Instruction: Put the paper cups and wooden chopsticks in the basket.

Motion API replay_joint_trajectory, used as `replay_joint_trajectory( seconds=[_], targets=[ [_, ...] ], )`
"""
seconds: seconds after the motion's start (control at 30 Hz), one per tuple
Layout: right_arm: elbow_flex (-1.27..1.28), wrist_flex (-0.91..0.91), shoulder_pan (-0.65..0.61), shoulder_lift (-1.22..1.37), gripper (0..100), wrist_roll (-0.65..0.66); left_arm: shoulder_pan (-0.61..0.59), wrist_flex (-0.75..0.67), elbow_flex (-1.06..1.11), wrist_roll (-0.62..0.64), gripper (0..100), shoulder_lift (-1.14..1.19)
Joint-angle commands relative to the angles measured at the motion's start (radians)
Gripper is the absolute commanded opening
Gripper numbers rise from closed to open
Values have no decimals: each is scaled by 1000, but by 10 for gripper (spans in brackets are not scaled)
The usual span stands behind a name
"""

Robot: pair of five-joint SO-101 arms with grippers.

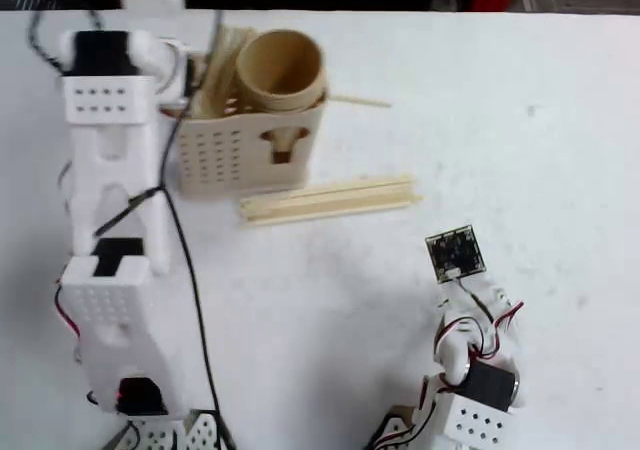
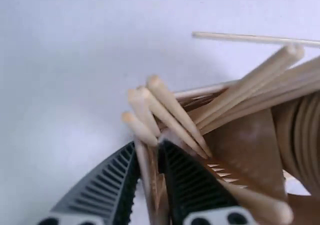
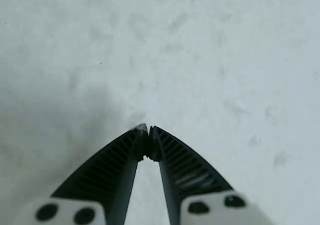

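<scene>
Left end effector [image 2: 149,146] is at the left end of the basket [image 1: 245,150] — jaws narrowed to a slit, clamped on the basket's left wall. A bundle of chopsticks [image 1: 222,60] stands in the basket's left part. The bundle leans, with its tips fanned out above the rim. Paper cups [image 1: 282,68] are nested in a stack in the basket's right part, mouth up, right beside the bundle. One stray chopstick [image 1: 358,100] pokes out past the basket's right side; can't tell whether it rests on the rim or on the worktop [image 1: 520,170]. Loose chopsticks [image 1: 330,200] lie flat on the worktop just beside the basket on the arms' side, packed side by side, roughly parallel to its near wall and running out past its right end. Right end effector [image 3: 146,131] is well apart from the basket, off to its right on the arms' side, over bare worktop — tips pressed together, nothing held.
</scene>
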Motion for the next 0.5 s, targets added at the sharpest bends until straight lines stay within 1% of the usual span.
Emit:
replay_joint_trajectory(
  seconds=[0.0, 0.13, 0.23, 0.37, 0.47],
  targets=[
    [6, 1, -2, -7, 21, 11, -90, 6, -29, -28, 24, -22],
    [6, 1, -2, -5, 21, 11, -165, 6, 21, -72, 24, -27],
    [6, 1, -2, -5, 21, 11, -223, 6, 46, -75, 24, -27],
    [6, 1, -2, -5, 21, 11, -286, 8, 49, -121, 28, -27],
    [6, 1, -2, -5, 21, 11, -298, 8, 43, -157, 73, -35]
  ],
)
